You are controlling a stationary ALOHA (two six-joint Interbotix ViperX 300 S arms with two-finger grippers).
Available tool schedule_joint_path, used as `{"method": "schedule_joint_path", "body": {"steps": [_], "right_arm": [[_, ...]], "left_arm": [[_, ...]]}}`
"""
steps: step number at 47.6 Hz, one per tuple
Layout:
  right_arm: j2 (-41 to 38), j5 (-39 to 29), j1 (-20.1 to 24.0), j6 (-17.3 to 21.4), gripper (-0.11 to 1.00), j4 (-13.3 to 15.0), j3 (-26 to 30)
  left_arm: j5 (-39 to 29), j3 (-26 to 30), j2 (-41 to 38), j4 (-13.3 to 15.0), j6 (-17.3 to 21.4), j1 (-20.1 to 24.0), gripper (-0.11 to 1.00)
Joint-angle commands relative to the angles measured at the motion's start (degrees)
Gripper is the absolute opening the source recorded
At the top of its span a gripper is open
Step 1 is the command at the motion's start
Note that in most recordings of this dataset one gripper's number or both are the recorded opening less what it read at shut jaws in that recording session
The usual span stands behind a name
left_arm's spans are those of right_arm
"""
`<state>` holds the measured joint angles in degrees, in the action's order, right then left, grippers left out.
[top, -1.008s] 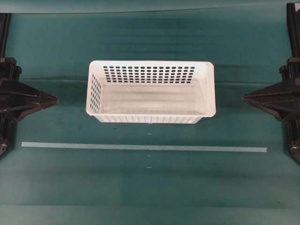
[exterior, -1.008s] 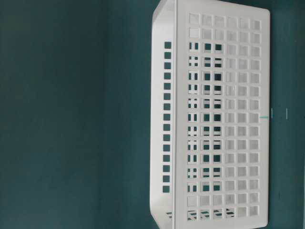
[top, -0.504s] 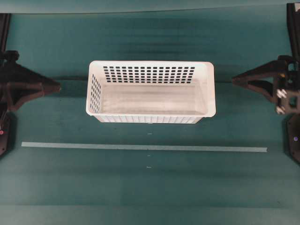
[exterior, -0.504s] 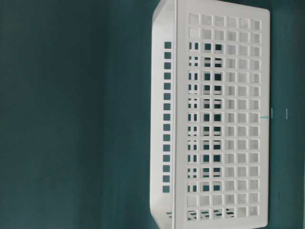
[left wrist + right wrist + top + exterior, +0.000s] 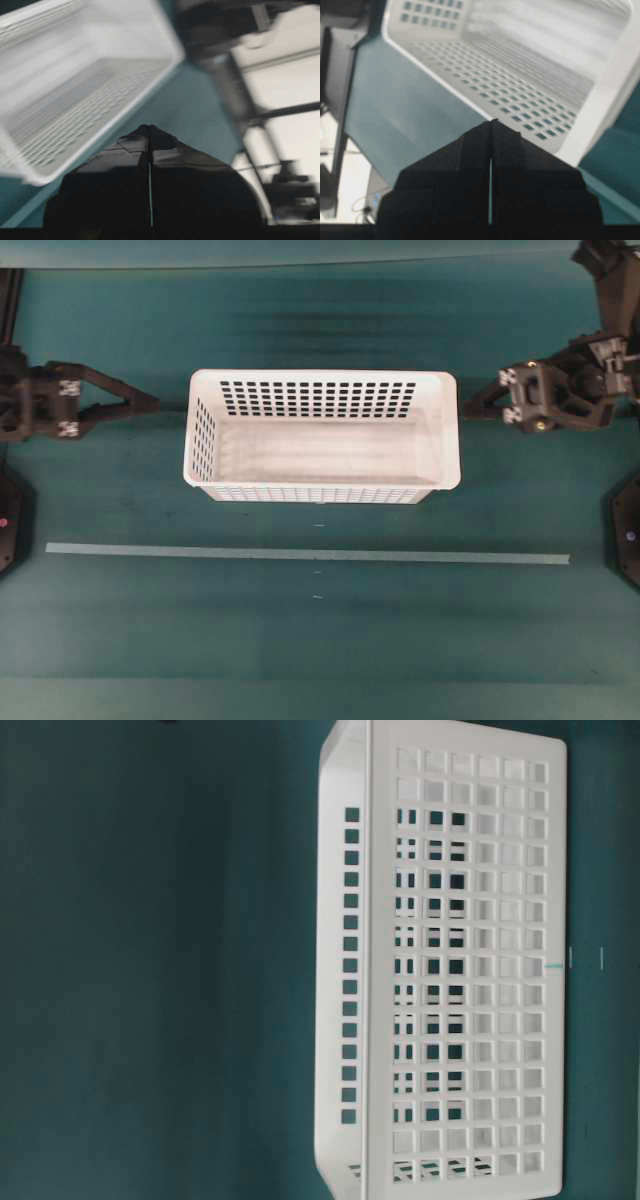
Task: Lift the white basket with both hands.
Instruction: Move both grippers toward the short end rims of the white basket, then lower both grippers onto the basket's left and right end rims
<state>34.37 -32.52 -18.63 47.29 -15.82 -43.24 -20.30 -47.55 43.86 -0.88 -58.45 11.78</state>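
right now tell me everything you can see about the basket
The basket is large, rectangular and looks like white plastic, with a rounded rim, a solid floor and walls pierced by rows of small slots. It stands upright and empty on the green table, its long sides running across the overhead view, behind a pale tape line. Nothing touches it: the left gripper and right gripper, both shut, point at its short ends with a gap.

The left wrist view is motion-blurred, smearing the white basket point(image 5: 75, 90) and the frame behind it. At table level the basket's bottom edge is cut off, both grippers unseen
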Motion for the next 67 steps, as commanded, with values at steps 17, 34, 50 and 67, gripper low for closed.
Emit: {"method": "schedule_joint_path", "body": {"steps": [17,34,50,67], "right_arm": [[-11.78,-21.97,-2.99,6.5,-0.02,6.77,14.06],[-21.62,-38.14,-1.41,7.65,-0.02,13.27,23.91],[-20.74,-36.56,-0.79,8.61,0.02,13.54,20.3],[-21.09,-30.76,-0.7,10.81,0.5,12.92,18.02]], "left_arm": [[-16.96,5.8,-6.42,-0.26,-10.99,2.9,-0.05],[-22.68,8.7,-12.57,-0.79,-12.66,2.9,-0.05],[-22.76,11.16,-16.0,-0.79,-6.68,2.81,-0.01],[-22.85,10.81,-16.52,-0.79,-6.77,2.81,0.57]]}}
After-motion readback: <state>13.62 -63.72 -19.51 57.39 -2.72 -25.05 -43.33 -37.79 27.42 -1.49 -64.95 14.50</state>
